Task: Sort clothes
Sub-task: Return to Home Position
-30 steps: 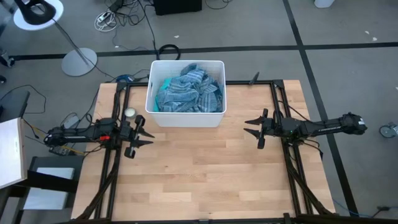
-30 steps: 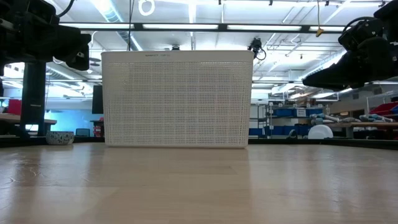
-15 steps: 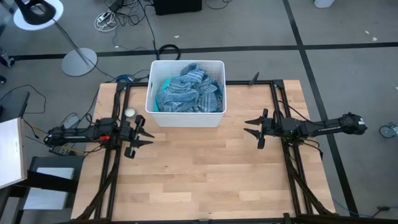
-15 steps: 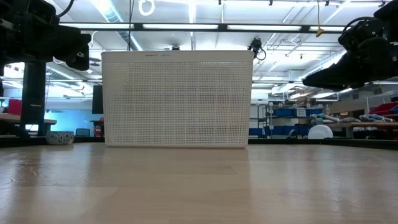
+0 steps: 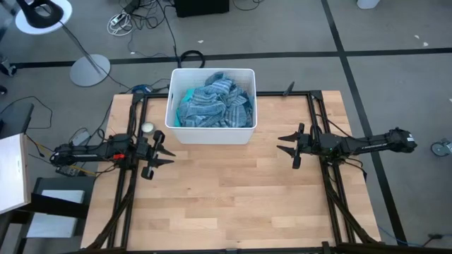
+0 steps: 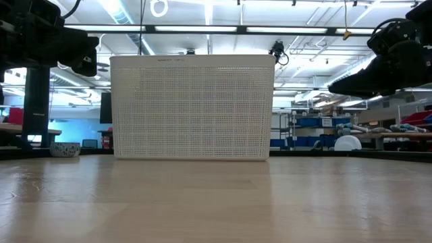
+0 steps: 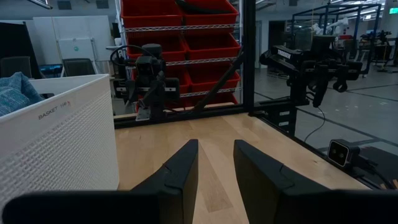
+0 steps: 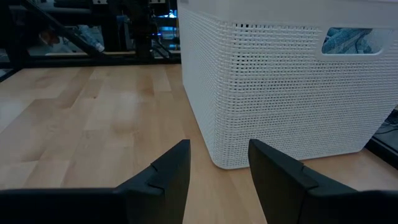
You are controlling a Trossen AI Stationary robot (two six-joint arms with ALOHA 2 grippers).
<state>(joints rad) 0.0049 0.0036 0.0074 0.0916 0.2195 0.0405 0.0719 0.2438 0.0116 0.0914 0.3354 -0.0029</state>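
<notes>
The clothes (image 5: 212, 106) lie heaped in a white plastic bin (image 5: 210, 134) at the table's far middle; a grey-blue striped top is uppermost, with turquoise fabric at the left. Fabric also shows over the bin's rim in the left wrist view (image 7: 18, 90) and through the bin's handle hole in the right wrist view (image 8: 348, 38). My left gripper (image 5: 168, 156) is open and empty, level above the table, left of the bin's near corner. My right gripper (image 5: 281, 144) is open and empty, level, to the right of the bin.
The bin (image 6: 192, 108) stands on the wooden table (image 5: 226, 204). A small round object (image 5: 147, 128) sits by the bin's left side. Bare wood spreads between the arms and toward the near edge. Black frame rails run along both table sides.
</notes>
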